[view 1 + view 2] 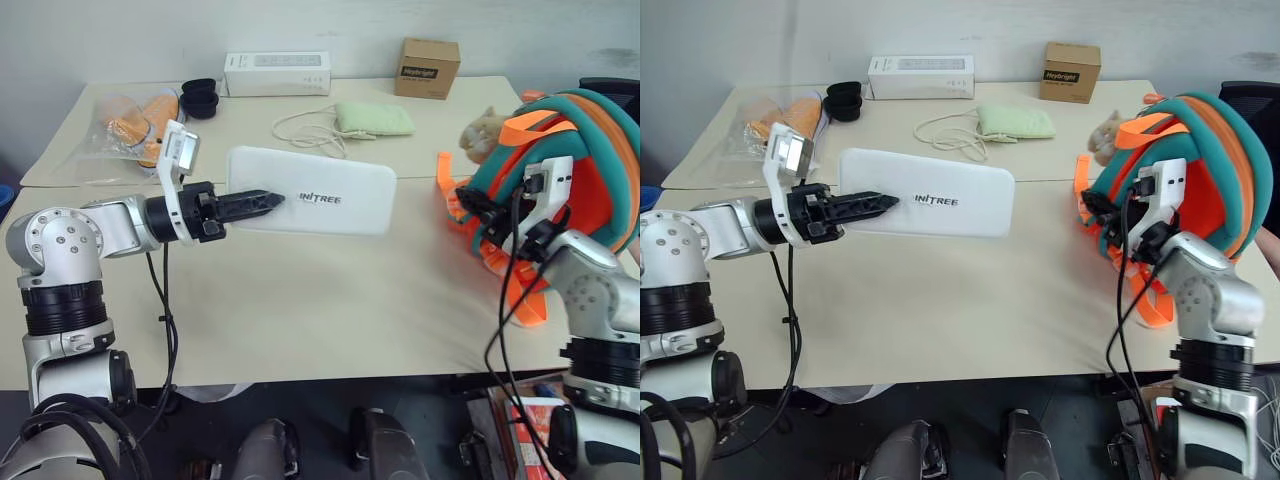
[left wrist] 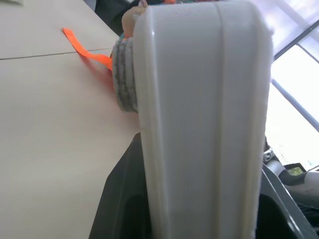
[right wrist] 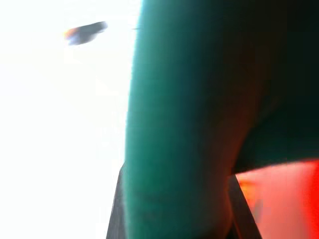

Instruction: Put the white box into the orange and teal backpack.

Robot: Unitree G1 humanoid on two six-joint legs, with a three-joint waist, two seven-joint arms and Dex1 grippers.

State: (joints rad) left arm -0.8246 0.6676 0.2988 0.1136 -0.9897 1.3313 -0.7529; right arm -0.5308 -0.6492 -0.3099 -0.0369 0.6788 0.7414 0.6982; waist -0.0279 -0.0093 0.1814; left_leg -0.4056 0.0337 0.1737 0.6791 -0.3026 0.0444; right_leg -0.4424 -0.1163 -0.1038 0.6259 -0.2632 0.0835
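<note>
Tabletop (image 1: 300,320) beige, white wall behind | left hand (image 1: 262,201) pinching white box (image 1: 330,195) | right hand (image 3: 174,209) clamps backpack (image 1: 590,150) strap

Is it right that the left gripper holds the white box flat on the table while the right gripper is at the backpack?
Not quite: the left gripper holds the white box lifted above the table, as the left eye view shows. The right gripper is at the orange and teal backpack.
</note>
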